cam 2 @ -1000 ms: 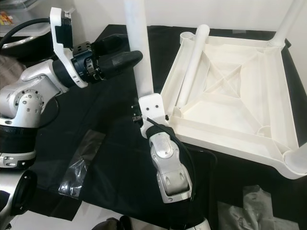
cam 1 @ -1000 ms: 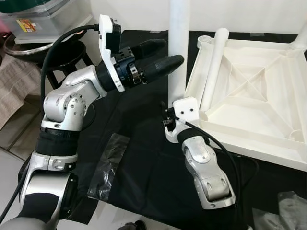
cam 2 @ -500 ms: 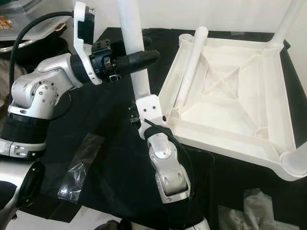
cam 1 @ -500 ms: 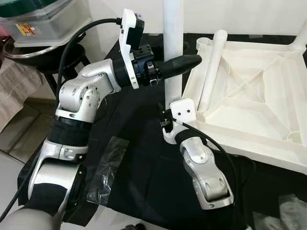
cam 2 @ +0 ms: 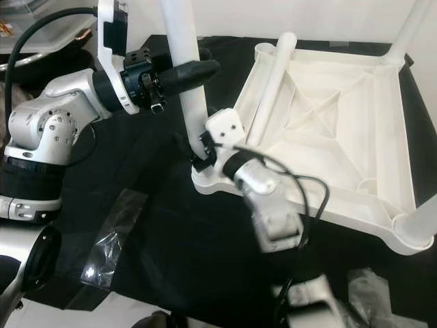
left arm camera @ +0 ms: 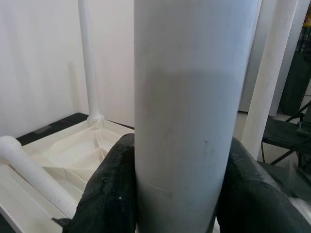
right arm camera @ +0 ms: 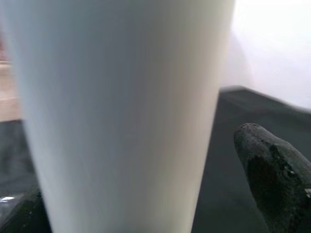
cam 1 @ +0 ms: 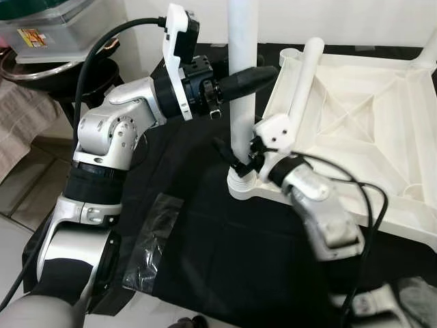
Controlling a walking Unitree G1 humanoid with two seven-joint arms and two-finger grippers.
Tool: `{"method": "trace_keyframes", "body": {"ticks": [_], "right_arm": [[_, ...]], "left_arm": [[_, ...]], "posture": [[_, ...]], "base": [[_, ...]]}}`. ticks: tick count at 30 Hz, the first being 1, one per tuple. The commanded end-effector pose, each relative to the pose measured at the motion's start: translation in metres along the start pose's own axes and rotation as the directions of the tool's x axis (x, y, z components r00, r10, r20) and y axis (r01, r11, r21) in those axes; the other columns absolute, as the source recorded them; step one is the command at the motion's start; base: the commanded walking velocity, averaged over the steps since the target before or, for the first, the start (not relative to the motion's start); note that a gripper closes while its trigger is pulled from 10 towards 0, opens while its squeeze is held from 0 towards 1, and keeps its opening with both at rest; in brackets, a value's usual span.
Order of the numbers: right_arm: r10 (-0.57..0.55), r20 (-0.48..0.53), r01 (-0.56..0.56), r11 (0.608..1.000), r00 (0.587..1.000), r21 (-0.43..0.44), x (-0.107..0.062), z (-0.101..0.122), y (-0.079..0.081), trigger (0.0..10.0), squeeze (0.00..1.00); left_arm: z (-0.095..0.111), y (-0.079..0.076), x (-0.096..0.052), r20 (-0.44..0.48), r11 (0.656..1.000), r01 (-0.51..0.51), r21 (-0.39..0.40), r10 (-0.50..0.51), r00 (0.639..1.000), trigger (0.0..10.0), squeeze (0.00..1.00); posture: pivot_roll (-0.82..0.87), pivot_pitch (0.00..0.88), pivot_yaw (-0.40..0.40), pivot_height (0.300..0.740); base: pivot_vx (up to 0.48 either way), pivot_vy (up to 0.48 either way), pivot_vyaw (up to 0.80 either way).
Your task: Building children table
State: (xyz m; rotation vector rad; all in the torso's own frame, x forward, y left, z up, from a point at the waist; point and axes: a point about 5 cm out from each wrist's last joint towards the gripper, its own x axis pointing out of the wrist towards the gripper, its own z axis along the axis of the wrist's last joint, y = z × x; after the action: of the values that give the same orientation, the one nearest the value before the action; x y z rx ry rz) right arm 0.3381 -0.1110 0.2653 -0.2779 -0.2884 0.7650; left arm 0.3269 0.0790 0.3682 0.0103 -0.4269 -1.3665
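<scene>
The white table leg (cam 1: 242,82) stands upright in the corner socket of the upturned tabletop (cam 1: 355,130). Left gripper (cam 1: 249,76) jaws clench it mid-shaft; right gripper (cam 1: 235,158) jaws flank its base, grip unclear. It looks light, stiff, slippery plastic; best gripped low.

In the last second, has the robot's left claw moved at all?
Yes. The left gripper shifted slightly and now clamps the upright white table leg, which it was already around before.
</scene>
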Motion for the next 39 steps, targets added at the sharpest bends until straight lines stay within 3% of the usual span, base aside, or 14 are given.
{"method": "trace_keyframes", "body": {"ticks": [1,2,3,7,11,12,14,15,21,29,30,34,35,39], "right_arm": [[0.110,0.019,-0.111,0.994,0.994,0.008,-0.002,0.011,-0.008,10.0,1.00],[0.110,0.019,-0.111,0.994,0.994,0.008,-0.002,0.011,-0.008,10.0,1.00],[0.250,-0.011,-0.250,0.968,0.968,-0.002,-0.003,0.010,-0.005,10.0,0.00],[0.394,0.001,-0.393,0.918,0.919,0.059,0.001,0.009,-0.004,10.0,0.00],[0.431,0.015,-0.430,0.899,0.902,0.081,0.003,0.008,-0.005,10.0,0.00],[0.442,0.025,-0.442,0.891,0.897,0.106,0.006,0.007,-0.008,6.0,0.00],[0.454,0.035,-0.455,0.881,0.890,0.134,0.009,0.005,-0.011,6.0,0.00],[0.468,0.034,-0.467,0.872,0.883,0.147,0.011,0.004,-0.013,0.0,0.00],[0.543,0.013,-0.537,0.826,0.840,0.170,0.011,0.000,-0.022,0.0,0.00],[0.552,0.019,-0.546,0.818,0.833,0.179,0.010,-0.004,-0.022,0.0,0.00],[0.539,0.023,-0.534,0.826,0.842,0.180,0.010,-0.005,-0.021,0.0,0.00],[0.529,0.025,-0.525,0.832,0.848,0.180,0.009,-0.005,-0.021,0.0,0.00],[0.513,0.023,-0.508,0.842,0.858,0.180,0.009,-0.007,-0.021,0.0,0.00],[0.480,0.018,-0.475,0.861,0.877,0.181,0.009,-0.009,-0.021,0.0,0.00]], "left_arm": [[0.000,-0.008,0.004,-0.018,0.996,0.090,-0.008,-0.090,0.996,0.0,0.00],[0.000,-0.008,0.004,-0.018,0.996,0.090,-0.008,-0.090,0.996,0.0,0.00],[-0.001,-0.009,0.004,-0.021,0.995,0.096,-0.008,-0.096,0.995,0.0,0.00],[-0.002,-0.012,0.003,-0.030,0.993,0.118,-0.014,-0.119,0.992,1.4,0.00],[-0.002,-0.013,0.003,-0.033,0.992,0.125,-0.014,-0.126,0.992,1.4,0.00],[-0.002,-0.014,0.004,-0.035,0.991,0.133,-0.013,-0.133,0.991,10.0,0.00],[-0.002,-0.015,0.004,-0.036,0.990,0.140,-0.012,-0.141,0.989,10.0,0.00],[-0.002,-0.015,0.004,-0.037,0.990,0.143,-0.010,-0.143,0.989,10.0,0.00],[0.000,-0.016,0.004,-0.038,0.989,0.148,-0.007,-0.148,0.988,10.0,0.00],[-0.001,-0.016,0.005,-0.035,0.988,0.152,-0.007,-0.152,0.988,10.0,0.00],[-0.002,-0.016,0.005,-0.029,0.988,0.153,-0.021,-0.153,0.988,10.0,0.32],[-0.002,-0.015,0.005,-0.019,0.987,0.154,-0.036,-0.154,0.988,10.0,0.32],[-0.001,-0.015,0.004,-0.014,0.986,0.158,-0.042,-0.159,0.987,10.0,1.00],[0.000,-0.013,0.005,-0.006,0.990,0.136,-0.041,-0.137,0.991,10.0,1.00]], "posture": [[0.04,0.163,0.104,0.740],[0.04,0.163,0.104,0.740],[0.04,0.163,0.104,0.740],[0.05,0.169,0.108,0.740],[0.05,0.169,0.108,0.740],[0.05,0.172,0.109,0.740],[0.05,0.172,0.109,0.740],[0.06,0.175,0.108,0.740],[0.06,0.178,0.107,0.740],[0.06,0.178,0.107,0.740],[0.05,0.177,0.107,0.740],[0.05,0.177,0.107,0.740],[0.05,0.177,0.106,0.740],[0.05,0.178,0.103,0.740]], "base": [[0.000,0.000,0.00],[0.000,0.000,0.00],[0.000,0.000,0.00],[0.000,0.000,0.00],[0.000,0.000,0.00],[0.000,0.000,0.00],[0.000,0.000,0.00],[0.000,0.000,0.00],[0.000,0.000,0.00],[0.000,0.000,0.00],[0.000,0.000,0.00],[0.000,0.000,0.00],[0.000,0.000,0.00],[0.000,0.000,0.00]]}}
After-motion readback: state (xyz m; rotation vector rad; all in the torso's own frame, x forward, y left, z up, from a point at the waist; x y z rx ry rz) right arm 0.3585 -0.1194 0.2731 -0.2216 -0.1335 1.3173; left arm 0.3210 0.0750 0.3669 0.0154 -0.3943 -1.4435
